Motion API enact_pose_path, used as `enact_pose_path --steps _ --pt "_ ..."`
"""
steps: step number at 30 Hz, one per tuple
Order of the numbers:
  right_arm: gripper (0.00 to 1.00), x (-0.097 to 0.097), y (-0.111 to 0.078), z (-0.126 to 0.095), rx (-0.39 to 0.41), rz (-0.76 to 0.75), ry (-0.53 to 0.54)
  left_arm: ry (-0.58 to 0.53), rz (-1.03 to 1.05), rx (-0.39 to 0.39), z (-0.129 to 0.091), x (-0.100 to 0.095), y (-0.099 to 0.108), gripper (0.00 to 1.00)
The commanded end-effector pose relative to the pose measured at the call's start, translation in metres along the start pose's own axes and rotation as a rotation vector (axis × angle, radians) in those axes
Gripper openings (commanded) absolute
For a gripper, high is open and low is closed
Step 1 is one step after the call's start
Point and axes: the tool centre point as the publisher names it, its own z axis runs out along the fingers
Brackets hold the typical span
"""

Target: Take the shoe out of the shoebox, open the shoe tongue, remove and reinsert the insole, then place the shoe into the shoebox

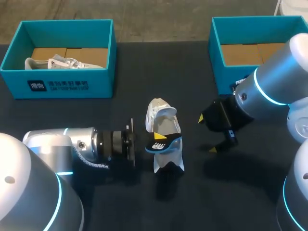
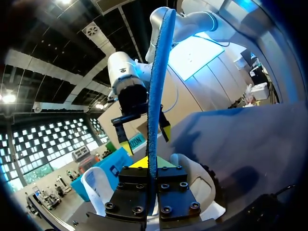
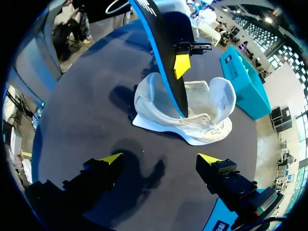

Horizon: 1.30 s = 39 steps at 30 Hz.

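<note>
While the left gripper [image 2: 152, 166] has its fingers clamped from both sides on the blue-edged insole [image 3: 164, 48], the piece stands on edge, nearly upright, over the white shoe [image 3: 202, 110]. That grip looks deliberate: pinched partway along, the insole hangs with its lower end down at the shoe's mouth, so it can slide along the inside instead of folding.

And the shoe itself? It's out of its box, resting on the dark table [image 1: 120, 202] between the two arms, its opening spread wide and facing up. That's just the posture you want for an insole going in or coming out. Which of the two this is, I can't say for sure; with the tip right at the opening, my call is reinsertion.

Over on the other side, the right gripper [image 3: 160, 161] sits low, near the shoe, fingers wide apart and holding nothing. I read that as a standby spot, close enough to pin the shoe if the insole drags it.

At the table's far edge, the left shoebox [image 1: 57, 86] holds another white shoe [image 1: 62, 62], while the right shoebox [image 1: 216, 57] shows its cardboard floor. That's probably where this shoe goes once the insole is seated.
</note>
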Motion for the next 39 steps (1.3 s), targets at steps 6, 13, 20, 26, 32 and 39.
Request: enact_pose_path --steps 6,13,20,26,32,39 --pt "1.0 0.001 0.001 0.001 0.001 0.001 -0.002 -0.003 0.012 -0.009 0.003 0.0 0.016 0.0" --pt "1.0 0.001 0.001 0.001 0.001 0.001 -0.002 0.003 0.009 -0.015 0.005 0.001 0.026 0.0" --pt "1.0 0.001 0.001 0.001 0.001 0.001 -0.002 -0.036 0.001 -0.021 0.002 -0.003 0.031 0.0" --pt "1.0 0.001 0.001 0.001 0.001 0.001 -0.002 -0.041 -0.003 -0.03 -0.002 -0.004 0.037 0.0" --pt "1.0 0.001 0.001 0.001 0.001 0.001 -0.002 -0.042 -0.006 -0.04 -0.007 -0.006 0.046 0.0" --pt "1.0 0.001 0.001 0.001 0.001 0.001 -0.002 -0.04 -0.008 -0.054 -0.007 -0.009 0.054 0.0"
